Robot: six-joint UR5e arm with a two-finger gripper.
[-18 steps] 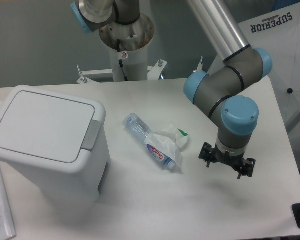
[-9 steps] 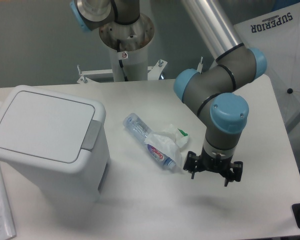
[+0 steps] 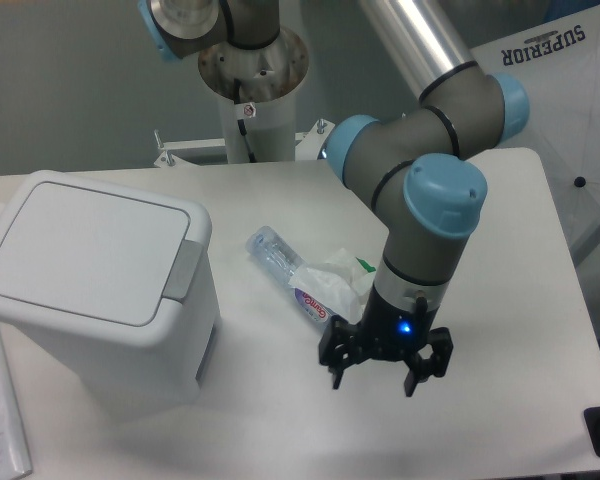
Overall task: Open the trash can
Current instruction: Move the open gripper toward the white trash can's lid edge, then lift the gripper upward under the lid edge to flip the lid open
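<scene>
1. The trash can [image 3: 95,290] is seen at the table's left, its lid shut flat.
2. The gripper [image 3: 385,375] is held released and empty, near a crushed bottle [image 3: 300,285], well apart from the can.
3. The approach step is judged underway; the grey tab [image 3: 185,268] must be reached and pressed next.

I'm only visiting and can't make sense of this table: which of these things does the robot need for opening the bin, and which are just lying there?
Part of the job:
- the trash can, lid shut
- its grey push tab
- the gripper, open and empty

Just lying about:
- the crushed plastic bottle
- the crumpled wrapper beside it
- the paper sheet at the table's left edge
</scene>
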